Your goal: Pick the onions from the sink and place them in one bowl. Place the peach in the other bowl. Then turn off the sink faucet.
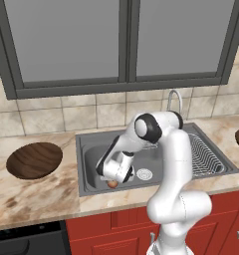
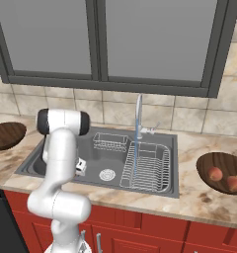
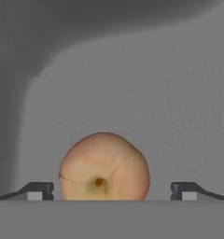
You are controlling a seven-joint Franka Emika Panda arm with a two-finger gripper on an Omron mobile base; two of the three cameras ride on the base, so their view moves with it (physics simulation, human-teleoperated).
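Lowering my spread hand [image 3: 112, 191] over the peach [image 3: 103, 167] on the sink [image 1: 91, 149] floor, I am centring both fingertips [image 3: 38, 190] before squeezing gently.

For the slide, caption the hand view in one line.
Open gripper poised around the peach on the grey sink floor, fingertips wide on either side.

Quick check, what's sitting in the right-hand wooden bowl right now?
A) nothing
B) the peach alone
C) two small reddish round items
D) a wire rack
C: in the right base view the right-hand bowl holds two onions, while the peach lies on the sink floor between the open pincer fingertips.
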